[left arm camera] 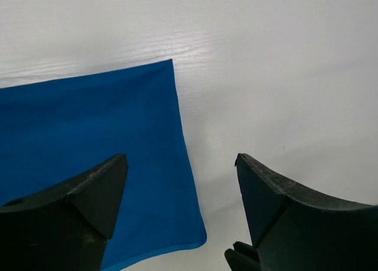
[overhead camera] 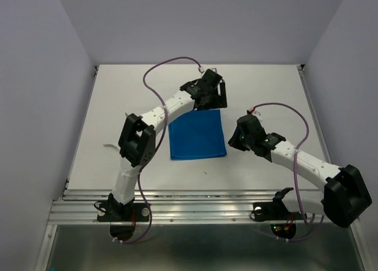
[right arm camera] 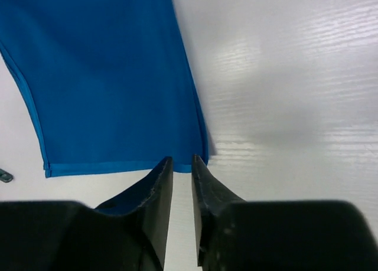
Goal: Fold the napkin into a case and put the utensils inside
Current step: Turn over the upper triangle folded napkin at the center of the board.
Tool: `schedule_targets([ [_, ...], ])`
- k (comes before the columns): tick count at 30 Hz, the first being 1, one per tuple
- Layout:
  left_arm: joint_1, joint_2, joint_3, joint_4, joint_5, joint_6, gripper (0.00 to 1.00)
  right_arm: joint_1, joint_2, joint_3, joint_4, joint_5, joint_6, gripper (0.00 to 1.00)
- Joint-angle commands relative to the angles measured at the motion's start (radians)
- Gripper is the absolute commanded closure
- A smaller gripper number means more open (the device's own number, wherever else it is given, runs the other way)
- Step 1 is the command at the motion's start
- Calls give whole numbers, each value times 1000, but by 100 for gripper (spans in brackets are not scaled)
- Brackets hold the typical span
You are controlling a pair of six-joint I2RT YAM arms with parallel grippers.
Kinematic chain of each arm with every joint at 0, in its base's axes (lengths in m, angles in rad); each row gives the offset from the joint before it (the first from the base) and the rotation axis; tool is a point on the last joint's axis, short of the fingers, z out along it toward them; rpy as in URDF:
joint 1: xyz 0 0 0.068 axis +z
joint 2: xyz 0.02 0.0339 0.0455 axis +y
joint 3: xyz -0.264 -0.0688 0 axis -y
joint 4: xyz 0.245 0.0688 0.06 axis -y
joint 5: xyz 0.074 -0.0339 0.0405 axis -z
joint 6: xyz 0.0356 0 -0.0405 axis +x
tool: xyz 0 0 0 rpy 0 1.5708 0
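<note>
Napkin (overhead camera: 198, 134) mid-table, folded into flat rectangle, not yet narrow case; left gripper (left arm camera: 180, 165) gaping wide, empty, over far edge; right gripper (right arm camera: 182, 160) nearly pinched, slim gap, holding nothing, just beside right edge; utensils partly visible at table's left, tucking-in remains.

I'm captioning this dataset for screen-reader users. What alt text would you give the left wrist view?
A bright blue napkin lies flat on a white table, one corner near the bottom of the frame. The left gripper hangs above it with its two dark jaws wide open, one over the cloth and one over bare table.
</note>
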Motion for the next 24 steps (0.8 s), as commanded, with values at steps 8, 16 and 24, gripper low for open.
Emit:
schedule_targets([
  [8, 202, -315, -422, 112, -28, -19, 42, -22, 199, 134, 81, -335, -151, 93],
  [16, 283, -289, -534, 182, -14, -3, 51, -22, 312, 108, 88, -286, -137, 94],
  [24, 285, -245, -572, 198, -25, -8, 52, -22, 336, 59, 88, -221, -116, 95],
])
